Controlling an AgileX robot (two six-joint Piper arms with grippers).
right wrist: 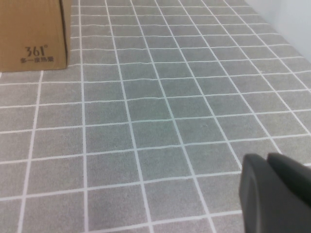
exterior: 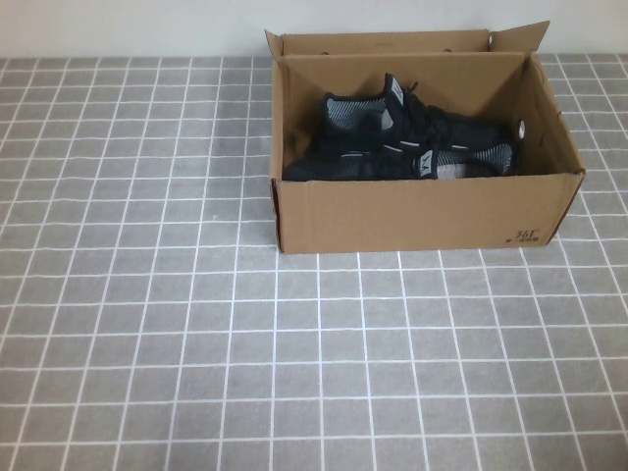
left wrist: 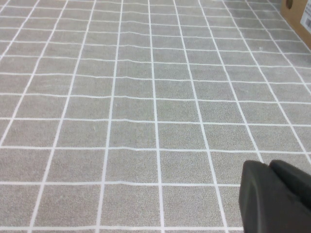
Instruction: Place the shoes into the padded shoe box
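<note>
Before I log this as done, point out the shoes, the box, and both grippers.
shoes (exterior: 397,142): high view, upper of one shoe.
padded shoe box (exterior: 412,211): high view, front wall.
left gripper (left wrist: 272,196): left wrist view, fingertip.
right gripper (right wrist: 272,189): right wrist view, fingertip.

Bench (exterior: 147,324) — grey square-tile pattern, white grid lines, evenly lit. Wall (exterior: 128,27) — plain off-white, along the 12 o'clock edge.

Soft, even light; faint shadows.
</note>
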